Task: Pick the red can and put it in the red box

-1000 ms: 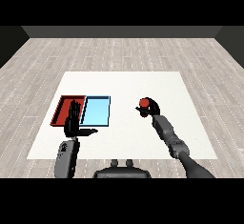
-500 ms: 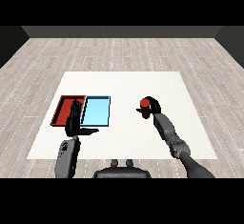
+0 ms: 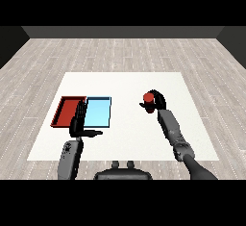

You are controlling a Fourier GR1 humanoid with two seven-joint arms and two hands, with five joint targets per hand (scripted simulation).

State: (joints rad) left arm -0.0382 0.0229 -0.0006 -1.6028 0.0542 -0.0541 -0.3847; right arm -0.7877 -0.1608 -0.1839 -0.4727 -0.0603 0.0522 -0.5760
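Note:
The red can (image 3: 149,100) stands upright right of the table's middle, and my right hand (image 3: 157,102) is curled round it from the right side. The red tray (image 3: 66,110) lies at the left of the table, touching the light blue tray (image 3: 98,112) on its right. My left hand (image 3: 79,121) is raised over the near edge of the two trays with straight fingers pointing up and the thumb out to the right, holding nothing.
The white table (image 3: 125,85) is ringed by a grey plank floor. A wide stretch of tabletop separates the can from the light blue tray.
The right hand and the can have shifted slightly right, away from the trays. The left hand has moved slightly right.

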